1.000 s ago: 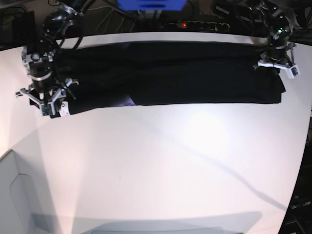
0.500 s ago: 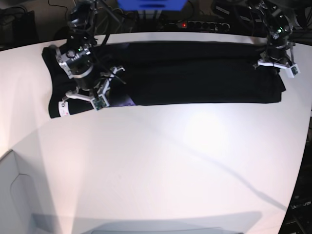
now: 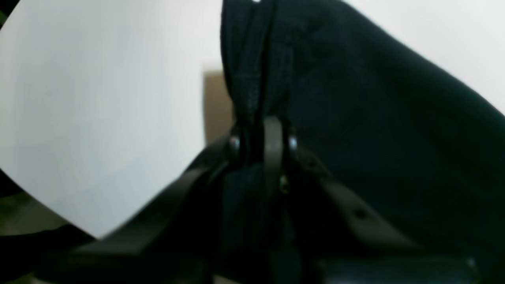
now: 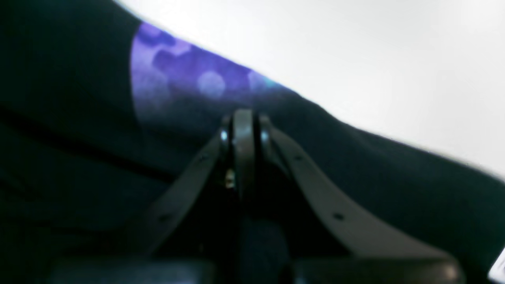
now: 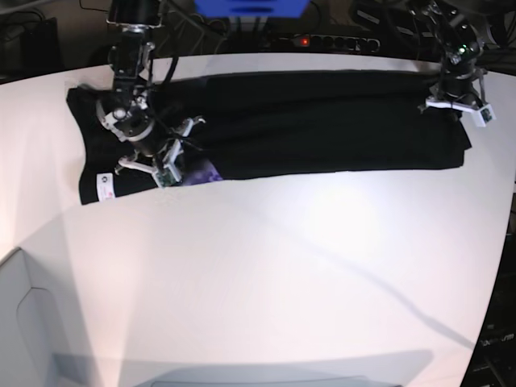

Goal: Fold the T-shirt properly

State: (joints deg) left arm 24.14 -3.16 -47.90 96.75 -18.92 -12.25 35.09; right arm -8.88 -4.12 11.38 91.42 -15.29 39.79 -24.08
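Observation:
The black T-shirt (image 5: 322,121) lies folded into a long band across the far side of the white table (image 5: 266,274). A purple print (image 5: 205,172) shows at its near edge and a white label (image 5: 103,185) at its left end. My left gripper (image 5: 456,111) is at the band's right end. In the left wrist view this gripper (image 3: 258,136) is shut on a raised fold of the T-shirt (image 3: 375,118). My right gripper (image 5: 171,167) is at the near edge beside the print. In the right wrist view it (image 4: 242,126) is shut over the cloth (image 4: 79,157), with no fabric visible between the fingers.
A power strip (image 5: 326,40) with a red light and a blue object (image 5: 250,8) sit behind the table's far edge, with cables around them. A pale grey box (image 5: 24,322) stands at the near left corner. The table's curved right edge (image 5: 504,242) drops off to dark floor.
My right arm has moved from the T-shirt's left end to its near edge by the purple print, and its jaws have shut. The left arm has stayed put, still gripping.

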